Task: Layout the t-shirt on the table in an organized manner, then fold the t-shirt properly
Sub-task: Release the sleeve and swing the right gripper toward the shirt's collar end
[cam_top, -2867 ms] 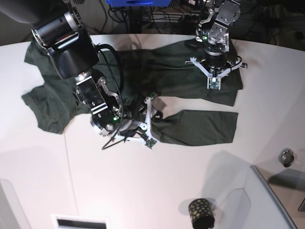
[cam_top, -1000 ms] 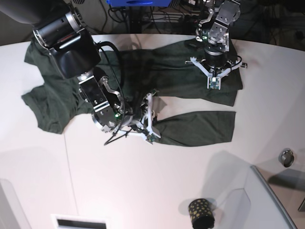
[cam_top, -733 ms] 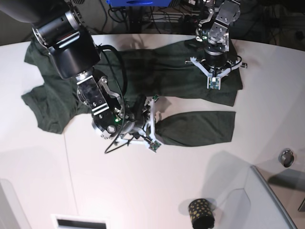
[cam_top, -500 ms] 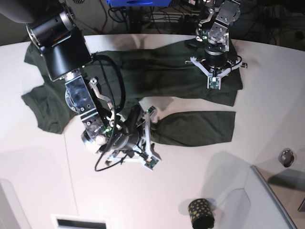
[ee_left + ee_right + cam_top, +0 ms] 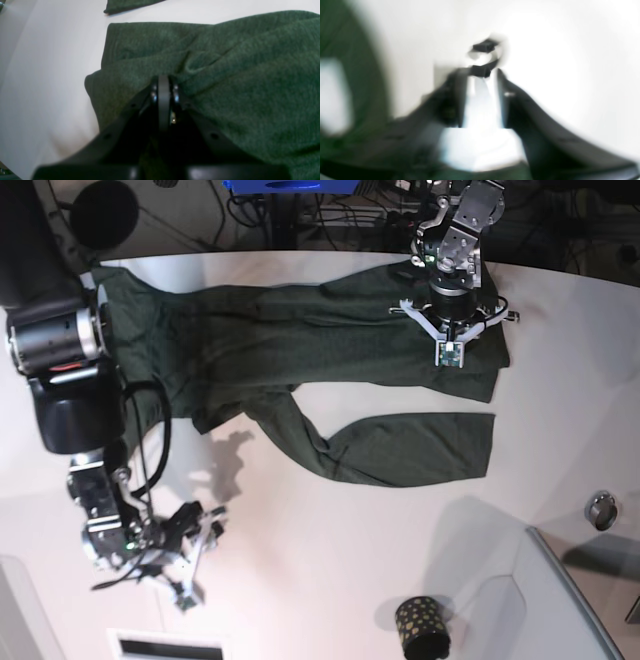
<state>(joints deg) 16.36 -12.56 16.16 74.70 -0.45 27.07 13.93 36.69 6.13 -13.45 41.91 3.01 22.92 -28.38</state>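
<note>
The dark green t-shirt lies spread along the far half of the white table, with one flap trailing toward the middle. My left gripper sits on the shirt's right end. In the left wrist view its jaws are shut on a puckered pinch of the t-shirt. My right gripper hovers over bare table at the front left, away from the cloth. The right wrist view is blurred; the right gripper looks open, with white table between its fingers and the t-shirt off to the left.
A black gold-dotted cup stands near the front edge. A grey raised panel fills the front right corner, with a small metal ring just beyond it. Cables and equipment lie behind the table's far edge.
My right gripper opened and let go of the shirt's middle, then swung down to the front left. The shirt's left part now lies stretched toward the far left. The left arm stayed put.
</note>
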